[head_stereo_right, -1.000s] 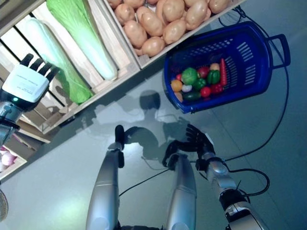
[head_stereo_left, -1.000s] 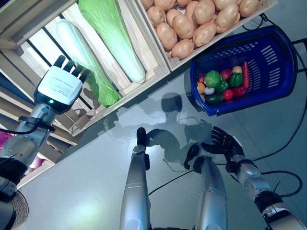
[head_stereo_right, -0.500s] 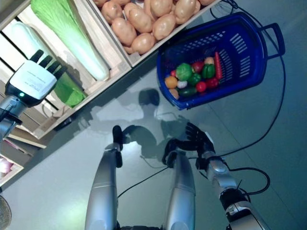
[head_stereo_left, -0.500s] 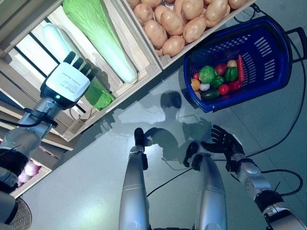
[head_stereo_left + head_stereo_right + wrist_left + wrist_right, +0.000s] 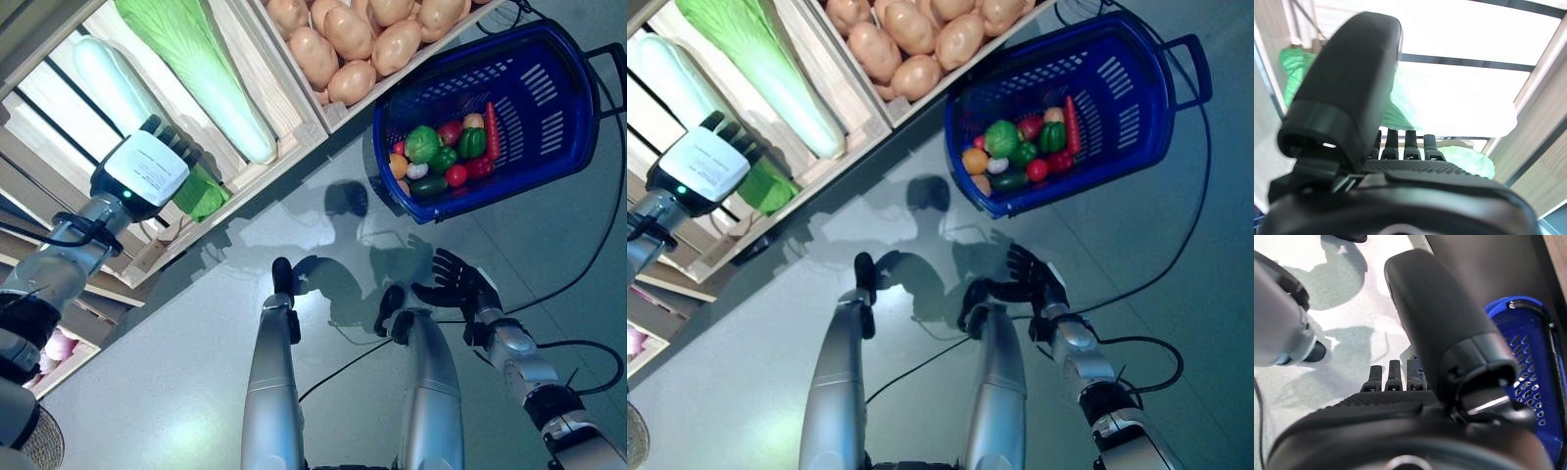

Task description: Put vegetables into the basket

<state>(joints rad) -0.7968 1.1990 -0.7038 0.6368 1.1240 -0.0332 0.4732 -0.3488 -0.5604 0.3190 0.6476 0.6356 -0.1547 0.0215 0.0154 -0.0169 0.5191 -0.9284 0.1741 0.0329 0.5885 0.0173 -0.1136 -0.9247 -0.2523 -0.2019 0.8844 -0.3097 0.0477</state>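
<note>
The left hand [image 5: 147,168] is covering the leafy end of one green cabbage [image 5: 201,191], and whether its fingers are touching the leaves is not showing, since the left wrist view is giving only a washed-out pale and green blur past them. The potatoes [image 5: 338,44] and the second, longer cabbage [image 5: 206,69] are running off the top edge along with their wooden crates [image 5: 294,93], and the blue basket [image 5: 549,108] is losing its far handle at the right edge. Inside it, the small vegetables [image 5: 441,162] are lying too heaped and too tiny to name one by one.
</note>
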